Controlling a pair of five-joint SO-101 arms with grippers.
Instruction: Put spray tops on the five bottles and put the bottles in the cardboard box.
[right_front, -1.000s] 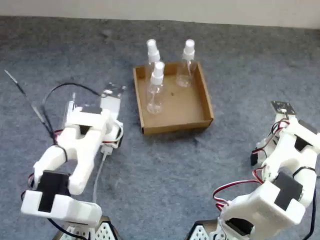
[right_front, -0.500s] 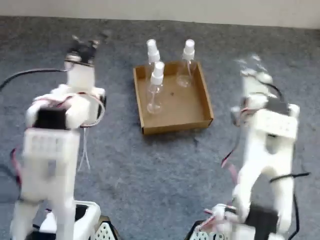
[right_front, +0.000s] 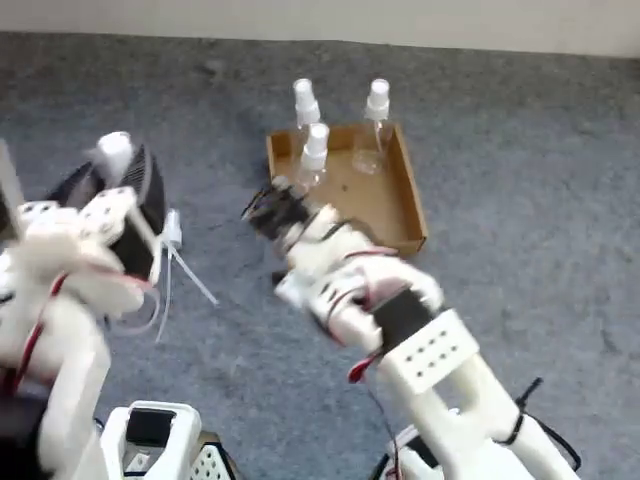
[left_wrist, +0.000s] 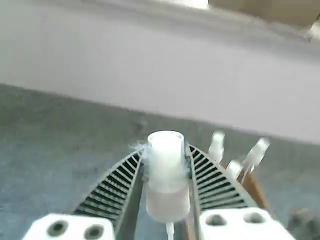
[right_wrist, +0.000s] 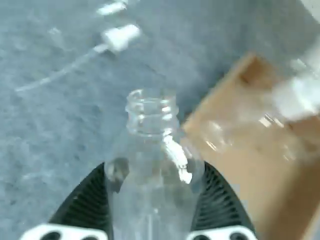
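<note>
Left wrist view shows the left gripper (left_wrist: 166, 150) clamped on a white spray top (left_wrist: 166, 175). The right gripper (right_wrist: 154, 170) grips an uncapped clear bottle (right_wrist: 150, 115) near the cardboard box (right_wrist: 260, 190)

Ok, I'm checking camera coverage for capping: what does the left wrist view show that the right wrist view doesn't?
Left wrist view: the left hand shut on a white plastic spray top, pale wall behind. Right wrist view: the right hand shut on a clear uncapped plastic bottle, plus a loose white spray top with tube on the grey carpet. Both: the brown cardboard box, capped bottles in it, that carpet.
</note>
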